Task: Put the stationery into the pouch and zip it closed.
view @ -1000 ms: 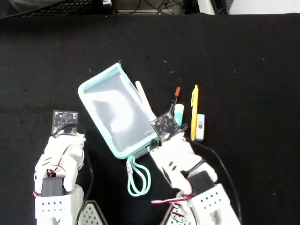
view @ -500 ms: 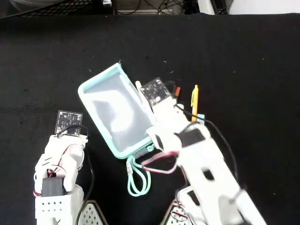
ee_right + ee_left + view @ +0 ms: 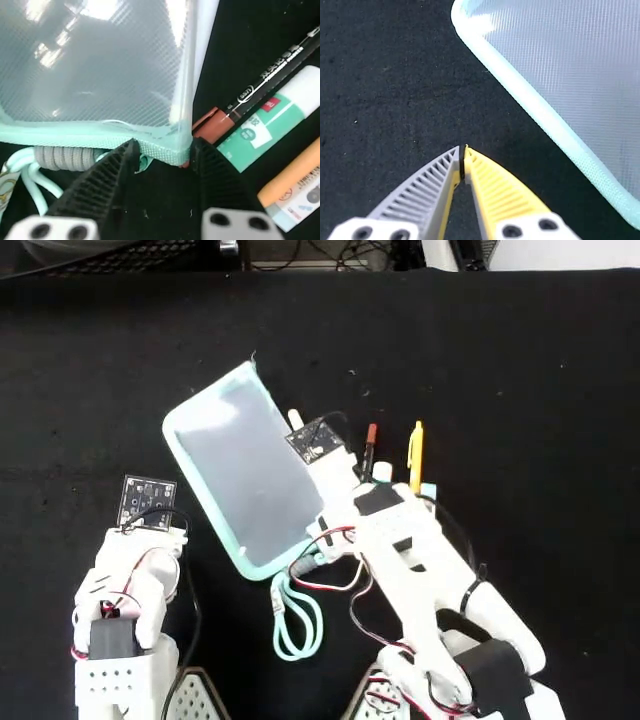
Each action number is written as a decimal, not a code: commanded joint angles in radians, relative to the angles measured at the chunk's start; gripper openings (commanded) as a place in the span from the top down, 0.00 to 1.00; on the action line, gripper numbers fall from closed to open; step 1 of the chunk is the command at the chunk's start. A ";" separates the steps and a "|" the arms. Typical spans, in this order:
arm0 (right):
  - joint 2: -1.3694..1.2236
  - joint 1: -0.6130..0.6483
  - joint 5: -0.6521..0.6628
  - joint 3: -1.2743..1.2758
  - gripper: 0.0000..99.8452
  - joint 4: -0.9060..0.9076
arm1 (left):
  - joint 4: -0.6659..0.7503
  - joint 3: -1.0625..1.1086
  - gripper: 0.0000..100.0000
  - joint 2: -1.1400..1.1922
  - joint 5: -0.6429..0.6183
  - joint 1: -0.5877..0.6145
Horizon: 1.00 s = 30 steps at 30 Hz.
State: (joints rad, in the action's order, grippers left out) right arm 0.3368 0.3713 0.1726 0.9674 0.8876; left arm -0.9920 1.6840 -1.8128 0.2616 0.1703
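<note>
The mint mesh pouch lies at the table's middle, its zipper end toward the front. My right gripper is open, and its black fingers straddle the pouch's mint edge at the zipper-end corner. Just beside it lie a black marker with a brown cap, a white-and-green glue stick and a yellow pen. From above, the marker, glue stick and pen sit right of the right arm. My left gripper is shut and empty, on bare cloth short of the pouch's border.
A mint cord loop trails from the pouch's zipper end toward the front. A white stick lies along the pouch's right side. The left arm stands at the front left. Black cloth covers the table.
The right gripper turned and lowered slightly at the pouch's zipper-end corner. The pouch shifted slightly up and left and reflects less light. The left arm stayed put.
</note>
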 commanded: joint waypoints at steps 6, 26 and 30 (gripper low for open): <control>0.200 0.089 0.014 0.061 0.82 0.091 | 0.012 0.015 0.97 -0.003 0.008 -0.004; 0.291 0.241 0.204 0.199 0.82 0.123 | -0.003 0.015 0.97 -0.003 0.012 -0.004; 0.156 0.270 0.196 0.165 0.82 0.060 | -0.003 0.015 0.97 -0.003 0.012 -0.004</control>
State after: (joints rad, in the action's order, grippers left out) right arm 0.5915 0.6045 0.3629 1.1454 0.9889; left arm -0.9920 1.6840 -1.8128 0.2616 0.1703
